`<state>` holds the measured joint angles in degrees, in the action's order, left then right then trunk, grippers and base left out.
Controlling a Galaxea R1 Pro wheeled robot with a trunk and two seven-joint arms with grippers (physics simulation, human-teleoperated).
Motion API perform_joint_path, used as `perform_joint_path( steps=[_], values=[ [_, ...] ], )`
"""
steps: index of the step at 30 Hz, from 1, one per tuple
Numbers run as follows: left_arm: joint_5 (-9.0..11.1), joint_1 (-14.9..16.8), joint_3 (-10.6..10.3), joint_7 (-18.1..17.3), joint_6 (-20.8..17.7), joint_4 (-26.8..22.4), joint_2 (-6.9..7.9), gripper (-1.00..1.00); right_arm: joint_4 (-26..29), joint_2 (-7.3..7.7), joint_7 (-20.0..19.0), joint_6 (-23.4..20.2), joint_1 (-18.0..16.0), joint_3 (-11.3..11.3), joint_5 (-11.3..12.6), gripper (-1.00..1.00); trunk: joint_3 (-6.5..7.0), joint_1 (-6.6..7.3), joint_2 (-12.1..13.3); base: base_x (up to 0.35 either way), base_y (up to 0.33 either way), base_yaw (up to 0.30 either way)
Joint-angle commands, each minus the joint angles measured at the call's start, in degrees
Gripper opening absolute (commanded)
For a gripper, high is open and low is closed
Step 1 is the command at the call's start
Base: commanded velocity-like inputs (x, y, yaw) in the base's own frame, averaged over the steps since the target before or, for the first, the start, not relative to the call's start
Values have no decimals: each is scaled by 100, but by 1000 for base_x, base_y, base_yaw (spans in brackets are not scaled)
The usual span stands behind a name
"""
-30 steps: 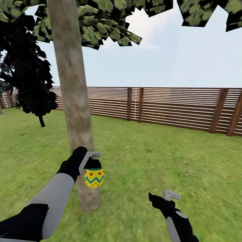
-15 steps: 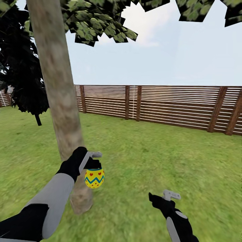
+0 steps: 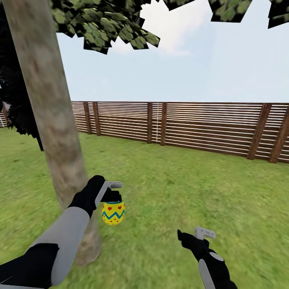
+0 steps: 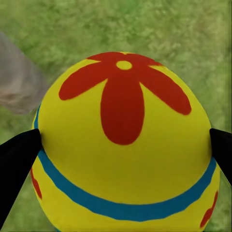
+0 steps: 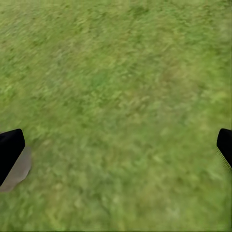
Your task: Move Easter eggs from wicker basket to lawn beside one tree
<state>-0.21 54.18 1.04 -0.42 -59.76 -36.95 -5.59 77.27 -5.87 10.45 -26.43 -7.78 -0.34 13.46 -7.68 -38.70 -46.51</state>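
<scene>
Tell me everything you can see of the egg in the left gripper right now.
The Easter egg is glossy yellow, with a blue-green zigzag band and small red hearts on its side, and a big red flower with a yellow centre on its end. A blue-green ring runs round it lower down. It hangs beneath the left gripper, pinched between the two black fingers, off the ground. The lawn lies below it, and the tree trunk stands close beside it without touching.
</scene>
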Motion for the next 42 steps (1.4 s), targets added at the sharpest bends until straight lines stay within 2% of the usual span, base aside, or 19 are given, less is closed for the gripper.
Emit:
perform_joint_path(
  steps=[1, 13, 23, 30, 36, 42],
  values=[
    [-6, 5, 10, -2, -24, -5, -3, -100, 8, -2, 37, -20, -4, -1, 60, 100, -9, -4, -7, 256, -212, 0],
    [-6, 5, 10, -33, -24, -5, -3, -100, 8, -2, 36, -20, -4, -1, 60, 100, -9, -4, -7, 250, -209, 0],
    [-6, 5, 11, 25, -24, -5, -3, -100, 7, -2, 36, -20, -4, -1, 60, 100, -9, -4, -7, 36, -17, 0],
    [-6, 5, 16, 33, -24, -5, -3, -100, 93, 1, 8, -25, -4, 4, 49, 100, -135, -158, -288, 0, 0, 0],
    [-6, 5, 17, 32, -24, -5, -1, -100, 800, 13, -6, -84, 41, -11, 58, 100, -243, -290, -529, 0, 0, 0],
    [2, 5, 16, 5, -24, 0, -3, -100, 922, 15, -7, -90, 48, -10, 61, 100, -351, -421, -769, 0, 0, 0]
  ],
)
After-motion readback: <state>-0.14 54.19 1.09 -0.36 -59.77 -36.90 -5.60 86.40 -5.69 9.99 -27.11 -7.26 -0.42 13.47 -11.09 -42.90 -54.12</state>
